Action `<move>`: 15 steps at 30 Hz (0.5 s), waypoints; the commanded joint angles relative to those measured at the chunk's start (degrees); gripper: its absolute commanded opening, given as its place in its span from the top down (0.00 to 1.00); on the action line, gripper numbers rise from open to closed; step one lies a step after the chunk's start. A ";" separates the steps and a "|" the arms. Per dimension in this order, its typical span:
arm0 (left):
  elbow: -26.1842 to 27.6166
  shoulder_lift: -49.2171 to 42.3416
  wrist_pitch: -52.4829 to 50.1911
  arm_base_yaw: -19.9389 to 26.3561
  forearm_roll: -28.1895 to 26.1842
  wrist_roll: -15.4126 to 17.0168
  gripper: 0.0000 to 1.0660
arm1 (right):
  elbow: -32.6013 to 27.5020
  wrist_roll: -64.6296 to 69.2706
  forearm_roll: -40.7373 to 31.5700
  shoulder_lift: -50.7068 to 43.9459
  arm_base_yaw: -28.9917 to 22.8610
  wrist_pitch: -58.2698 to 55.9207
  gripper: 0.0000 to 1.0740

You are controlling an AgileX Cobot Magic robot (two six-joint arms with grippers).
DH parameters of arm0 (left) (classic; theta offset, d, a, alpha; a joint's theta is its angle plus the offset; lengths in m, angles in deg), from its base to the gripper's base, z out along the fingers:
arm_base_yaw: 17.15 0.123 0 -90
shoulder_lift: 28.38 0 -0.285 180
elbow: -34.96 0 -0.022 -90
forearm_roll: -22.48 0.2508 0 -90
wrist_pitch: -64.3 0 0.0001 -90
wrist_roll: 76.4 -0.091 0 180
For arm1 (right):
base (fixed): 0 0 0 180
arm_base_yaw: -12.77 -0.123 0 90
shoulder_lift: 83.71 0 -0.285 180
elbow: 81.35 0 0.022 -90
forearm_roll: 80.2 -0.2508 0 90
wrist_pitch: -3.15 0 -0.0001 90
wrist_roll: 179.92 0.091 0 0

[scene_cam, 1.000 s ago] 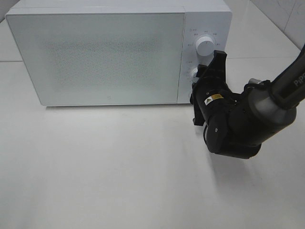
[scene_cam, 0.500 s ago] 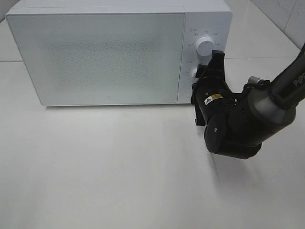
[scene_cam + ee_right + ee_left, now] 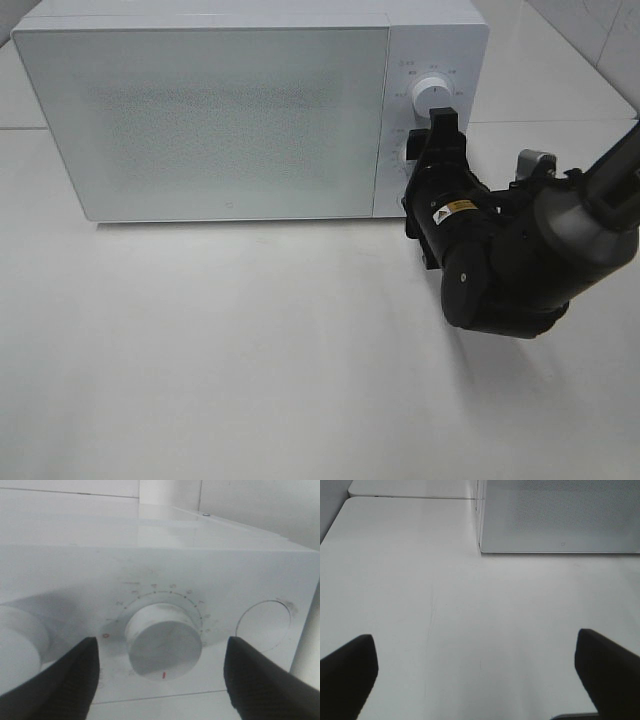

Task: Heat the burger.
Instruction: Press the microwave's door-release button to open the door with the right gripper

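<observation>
The burger is out of view; the white microwave (image 3: 200,110) stands with its door shut. In the high view my right gripper (image 3: 425,150) is at the control panel, in front of the lower knob (image 3: 407,152). The right wrist view shows that knob (image 3: 162,642) between the two dark fingers (image 3: 65,680), with a clear gap on each side, so the gripper is open and touches nothing. My left gripper (image 3: 477,680) hangs open over the bare table, holding nothing, with the microwave's lower front corner (image 3: 560,545) ahead of it.
The upper knob (image 3: 431,95) sits just above my right gripper. A round recess (image 3: 262,625) lies beside the lower knob on the panel. The white table (image 3: 220,350) stretches in front of the microwave. A tiled wall rises at the far right.
My right gripper has spread its fingers away from the lower knob, and the arm has shifted slightly down and to the right. The left gripper has stayed open.
</observation>
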 commanded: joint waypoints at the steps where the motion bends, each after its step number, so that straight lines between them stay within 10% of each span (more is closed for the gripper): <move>1: -0.17 -0.92 -0.34 0.29 -0.23 0.00 0.06 | -2.01 -3.84 1.95 -2.92 0.06 2.52 0.35; 15: -0.17 -0.92 -0.34 0.29 -0.23 0.00 0.06 | -7.16 -40.34 7.45 -16.79 0.23 -27.16 0.35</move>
